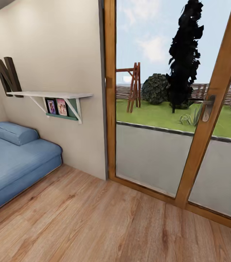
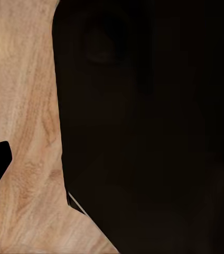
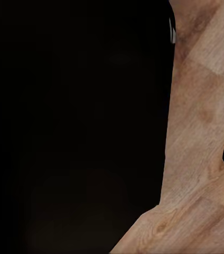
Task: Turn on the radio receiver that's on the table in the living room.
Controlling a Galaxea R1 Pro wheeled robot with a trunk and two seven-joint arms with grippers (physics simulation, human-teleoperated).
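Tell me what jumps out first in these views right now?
The big wood-framed glass door at the head view's right, with lawn and a dark tall tree outside. At left, a blue sofa sits on the wood plank floor beneath a white wall shelf bearing a dark letter N.

One big dark letter "N" (image 1: 8, 75) stands on the white shelf (image 1: 50, 94), at about ten o'clock.
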